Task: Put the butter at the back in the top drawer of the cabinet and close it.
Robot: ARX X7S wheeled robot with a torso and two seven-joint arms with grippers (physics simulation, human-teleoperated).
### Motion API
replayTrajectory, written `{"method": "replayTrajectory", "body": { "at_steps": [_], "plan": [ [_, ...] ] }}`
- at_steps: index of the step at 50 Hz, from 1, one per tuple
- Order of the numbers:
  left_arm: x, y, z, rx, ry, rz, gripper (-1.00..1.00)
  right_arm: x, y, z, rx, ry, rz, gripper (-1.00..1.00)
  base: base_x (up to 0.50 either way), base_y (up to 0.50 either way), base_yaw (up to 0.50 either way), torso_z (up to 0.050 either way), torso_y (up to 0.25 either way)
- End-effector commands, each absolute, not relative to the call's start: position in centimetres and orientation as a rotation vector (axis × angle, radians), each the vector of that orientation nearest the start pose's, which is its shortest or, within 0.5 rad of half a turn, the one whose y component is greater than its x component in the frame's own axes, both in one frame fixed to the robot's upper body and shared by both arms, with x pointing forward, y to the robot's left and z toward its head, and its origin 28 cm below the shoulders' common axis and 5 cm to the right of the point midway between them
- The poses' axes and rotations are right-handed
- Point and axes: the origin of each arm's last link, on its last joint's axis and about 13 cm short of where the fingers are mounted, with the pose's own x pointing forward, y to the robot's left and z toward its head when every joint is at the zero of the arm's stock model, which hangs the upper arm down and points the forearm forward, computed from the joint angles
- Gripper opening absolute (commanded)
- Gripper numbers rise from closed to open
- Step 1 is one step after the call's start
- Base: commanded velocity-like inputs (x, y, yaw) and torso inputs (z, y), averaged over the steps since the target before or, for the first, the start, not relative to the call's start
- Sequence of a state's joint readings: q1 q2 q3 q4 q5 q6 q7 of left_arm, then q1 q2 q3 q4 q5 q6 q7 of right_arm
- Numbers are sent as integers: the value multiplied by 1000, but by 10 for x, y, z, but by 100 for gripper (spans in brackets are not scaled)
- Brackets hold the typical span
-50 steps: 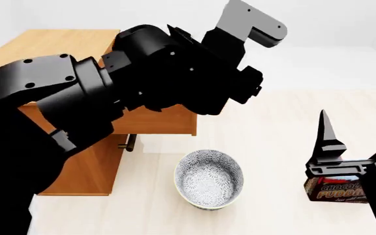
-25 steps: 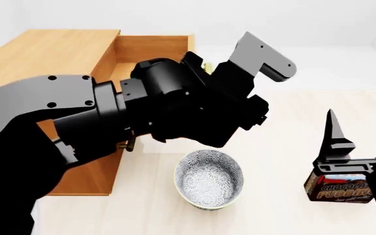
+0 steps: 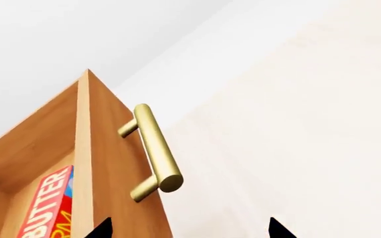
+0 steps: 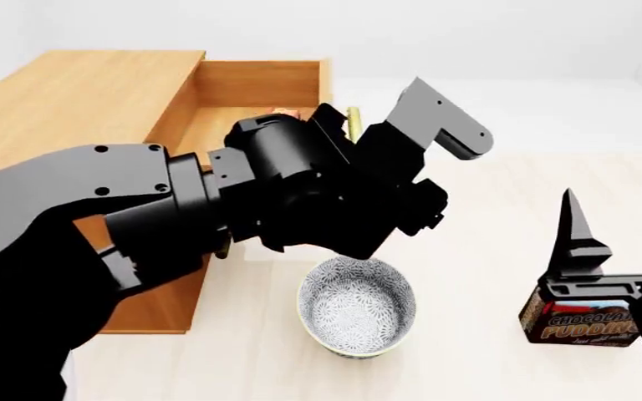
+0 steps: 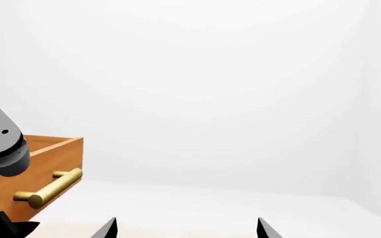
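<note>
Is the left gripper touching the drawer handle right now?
Apart. In the left wrist view the left gripper is open, its fingertips at the frame's edge, with bare drawer front between them and the brass handle.

Patterned bowl (image 4: 358, 316) on table, pudding box (image 4: 580, 327) well apart

Orange-brown top drawer (image 3: 104, 163) with my brass handle (image 3: 156, 148); red butter (image 3: 45, 206), white lettering; speckled grey-white bowl (image 4: 358, 306).
</note>
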State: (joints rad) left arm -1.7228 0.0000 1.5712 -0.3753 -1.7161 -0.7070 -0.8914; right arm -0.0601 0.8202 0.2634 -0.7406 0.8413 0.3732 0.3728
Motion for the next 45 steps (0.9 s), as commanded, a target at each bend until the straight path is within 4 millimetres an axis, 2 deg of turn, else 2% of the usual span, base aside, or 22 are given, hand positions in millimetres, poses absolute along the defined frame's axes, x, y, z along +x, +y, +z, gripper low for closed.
{"method": "replayTrajectory", "body": {
  "at_steps": [1, 15, 26, 45],
  "plan": [
    [316, 49, 252, 598, 436, -232, 100, 173, -201, 191, -82, -273, -20, 100, 0, 0, 0, 0, 0],
    [323, 58, 237, 639, 486, -181, 100, 171, -202, 191, -81, -278, -22, 100, 2, 0, 0, 0, 0],
    [325, 65, 217, 708, 550, -166, 100, 168, -203, 189, -78, -282, -25, 100, 2, 0, 0, 0, 0],
    [327, 73, 210, 752, 625, -75, 100, 167, -200, 191, -83, -286, -15, 100, 1, 0, 0, 0, 0]
  ]
}}
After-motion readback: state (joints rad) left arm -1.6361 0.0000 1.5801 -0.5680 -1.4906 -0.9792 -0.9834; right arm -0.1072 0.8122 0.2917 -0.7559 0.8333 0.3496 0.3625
